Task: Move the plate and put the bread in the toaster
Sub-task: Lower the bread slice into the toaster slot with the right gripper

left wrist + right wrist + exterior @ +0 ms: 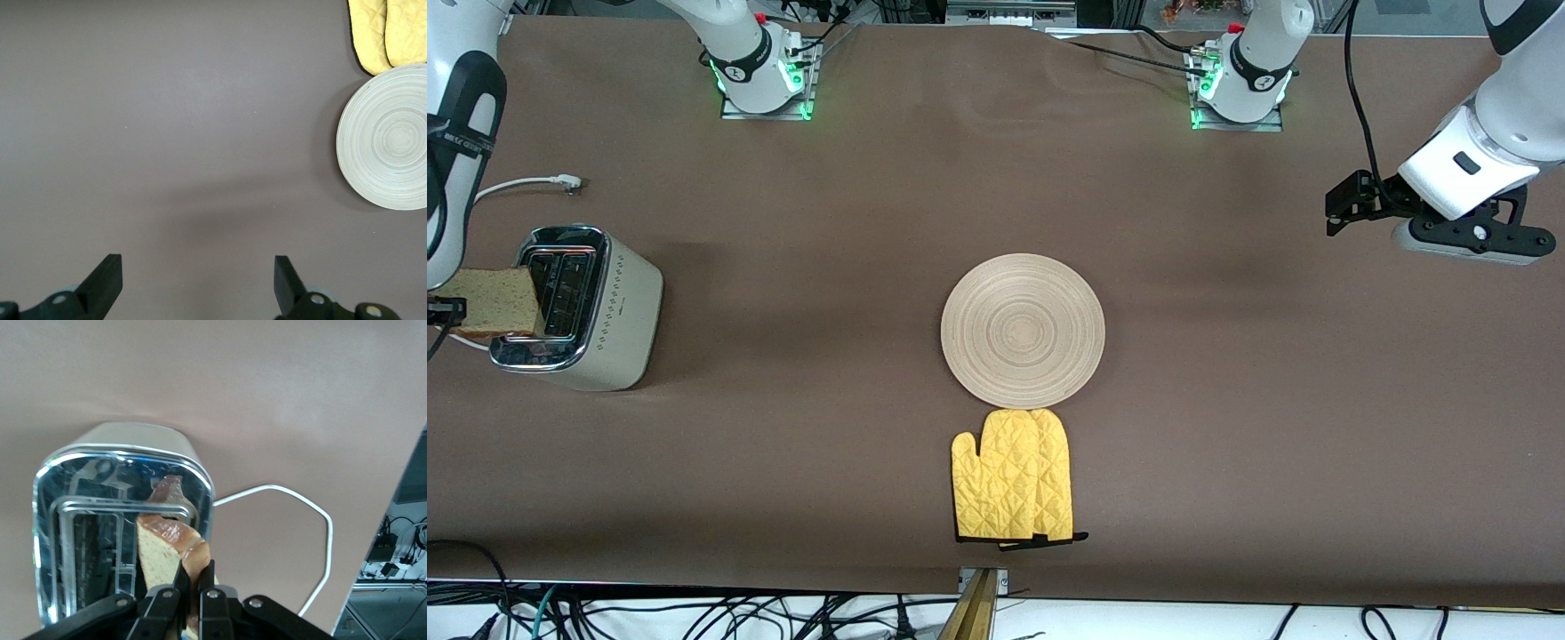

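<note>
The right gripper (pixel 190 597), jaws clamped on the bread (pixel 167 550), holds the slice upright over the toaster (pixel 578 307), edge-on along a slot; the left gripper (pixel 197 280) waits, jaws apart.

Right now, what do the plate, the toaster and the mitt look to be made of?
Plate: pale wood, matte, by its concentric ring grain. Toaster: cream body with dotted pattern, plastic or painted metal; mirror-like chrome top. Oven mitt: yellow quilted fabric, dark trim.
</note>
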### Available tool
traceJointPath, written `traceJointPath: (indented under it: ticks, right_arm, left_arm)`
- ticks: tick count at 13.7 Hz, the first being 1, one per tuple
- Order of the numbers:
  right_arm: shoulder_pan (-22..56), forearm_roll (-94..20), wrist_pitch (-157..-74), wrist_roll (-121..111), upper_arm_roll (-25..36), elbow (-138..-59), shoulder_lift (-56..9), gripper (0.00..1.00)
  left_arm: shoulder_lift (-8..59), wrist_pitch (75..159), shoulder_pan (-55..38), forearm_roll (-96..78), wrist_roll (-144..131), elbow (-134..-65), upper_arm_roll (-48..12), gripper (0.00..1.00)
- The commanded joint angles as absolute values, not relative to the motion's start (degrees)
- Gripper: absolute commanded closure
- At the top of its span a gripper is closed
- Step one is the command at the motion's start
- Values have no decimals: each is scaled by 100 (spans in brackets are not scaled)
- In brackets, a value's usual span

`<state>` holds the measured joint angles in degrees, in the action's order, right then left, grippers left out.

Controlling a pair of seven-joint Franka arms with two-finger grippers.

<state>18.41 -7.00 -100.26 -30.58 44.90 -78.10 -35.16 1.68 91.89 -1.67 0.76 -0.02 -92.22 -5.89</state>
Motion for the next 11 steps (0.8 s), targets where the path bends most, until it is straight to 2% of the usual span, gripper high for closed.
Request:
traceJointPath:
  ticks: [1,11]
  right_arm:
    - [1819,-800,-9976,-2804,4395,-7699,-3630,100]
    - [1855,-809,-9554,-1873,4193,-7734,-3621,100]
  left_arm:
    - [158,9062,-176,272,-44,-9114,-606,0]
    - [158,9053,-167,272,-44,-9114,-598,0]
